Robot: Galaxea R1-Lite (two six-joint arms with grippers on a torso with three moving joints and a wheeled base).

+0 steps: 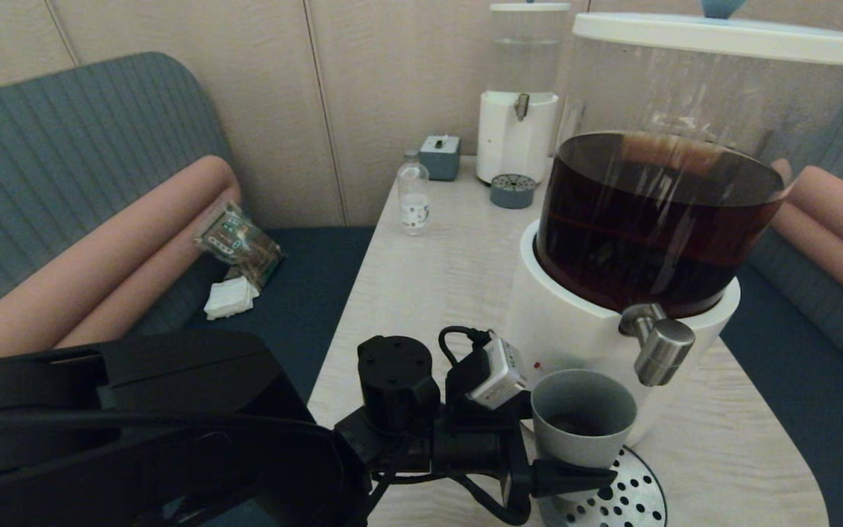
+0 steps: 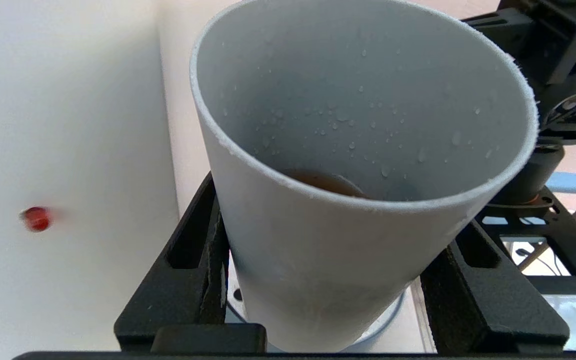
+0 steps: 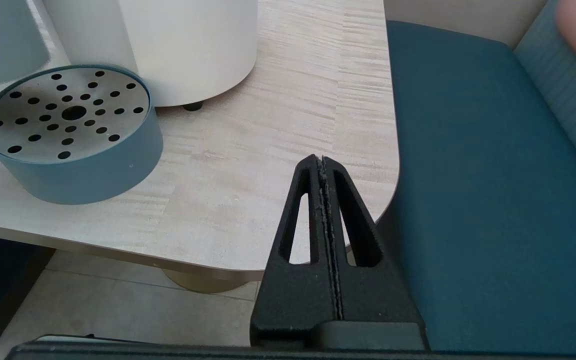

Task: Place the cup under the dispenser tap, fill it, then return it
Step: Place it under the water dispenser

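Note:
My left gripper is shut on the grey cup, its black fingers clamped on both sides of the cup's lower wall. A little brown liquid lies in the bottom, with droplets on the inner wall. The cup hangs over the left edge of the perforated drip tray, to the left of and below the steel dispenser tap. The tap juts from the big dispenser's white base. My right gripper is shut and empty over the table's front right corner.
At the back of the table stand a smaller clear-tank dispenser, its small tray, a clear bottle and a grey box. Blue bench seats flank the table; a snack packet lies on the left one.

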